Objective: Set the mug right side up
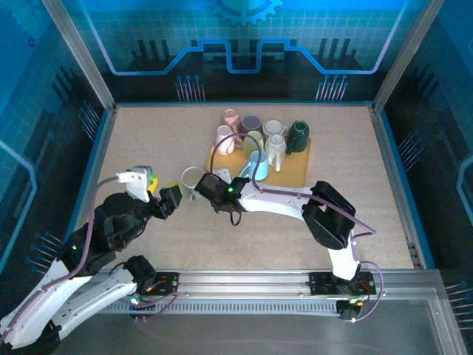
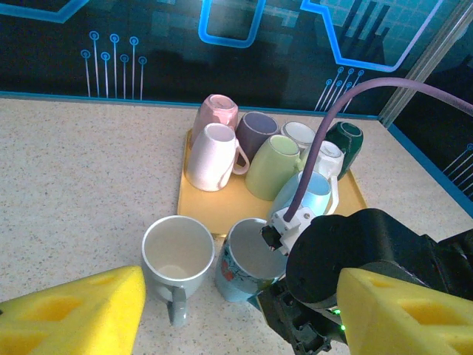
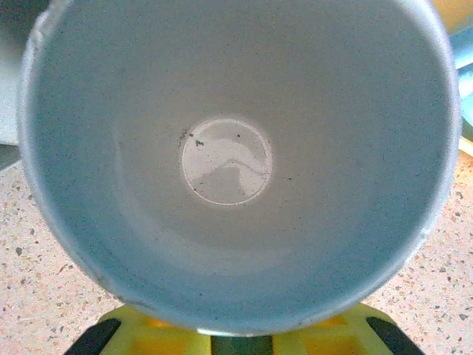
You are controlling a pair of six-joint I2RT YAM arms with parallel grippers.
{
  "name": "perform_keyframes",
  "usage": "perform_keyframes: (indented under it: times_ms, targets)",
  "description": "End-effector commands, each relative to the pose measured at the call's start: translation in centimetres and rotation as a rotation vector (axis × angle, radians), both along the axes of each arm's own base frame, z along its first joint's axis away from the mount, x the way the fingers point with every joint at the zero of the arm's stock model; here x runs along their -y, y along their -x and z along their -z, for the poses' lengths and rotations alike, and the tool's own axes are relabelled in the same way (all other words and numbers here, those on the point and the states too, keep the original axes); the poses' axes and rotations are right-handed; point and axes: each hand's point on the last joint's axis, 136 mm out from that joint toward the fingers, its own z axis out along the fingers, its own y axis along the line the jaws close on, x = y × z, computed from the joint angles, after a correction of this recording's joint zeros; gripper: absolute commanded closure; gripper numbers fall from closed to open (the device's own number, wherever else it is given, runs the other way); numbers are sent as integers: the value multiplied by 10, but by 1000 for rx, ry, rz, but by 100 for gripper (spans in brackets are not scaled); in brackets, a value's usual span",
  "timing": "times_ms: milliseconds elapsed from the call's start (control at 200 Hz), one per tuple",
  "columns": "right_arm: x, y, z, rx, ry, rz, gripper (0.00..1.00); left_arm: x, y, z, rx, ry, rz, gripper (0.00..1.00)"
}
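While the right hand [image 3: 240,336] clenches the blue mug [image 2: 247,259], mouth up just before the tray [image 2: 222,211] and beside a white mug [image 2: 177,255], its painted pattern is too blurred to read. The mug's rim hides most of the fingers [image 3: 133,329]. A cable [image 2: 325,126] crosses the tray's mugs. The left hand [image 1: 171,196] is released over the surface [image 2: 74,170].

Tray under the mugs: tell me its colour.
Yellow-orange tray; it shows best in the left wrist view.

Mug [image 2: 177,257] left of second mug [image 2: 240,265], tray [image 2: 228,201] behind
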Motion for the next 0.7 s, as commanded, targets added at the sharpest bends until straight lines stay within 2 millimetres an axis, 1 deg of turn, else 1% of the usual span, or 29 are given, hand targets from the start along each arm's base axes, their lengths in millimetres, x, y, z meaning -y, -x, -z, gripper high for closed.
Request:
perform_keyframes:
  times_ms: [0,265,615,695]
  targets:
    - [-18,-2,-4,14,-67,7,78,-2,-2,3,17,-29,-6,30]
    - [-22,-3,-3,10,-73,2,72,0,-2,3,14,-30,0,29]
    - [-23,-5,-2,6,-78,22,69,-1,-3,5,9,-38,-6,29]
    - [-24,-6,-3,8,-79,20,67,-1,-3,5,9,-39,-7,28]
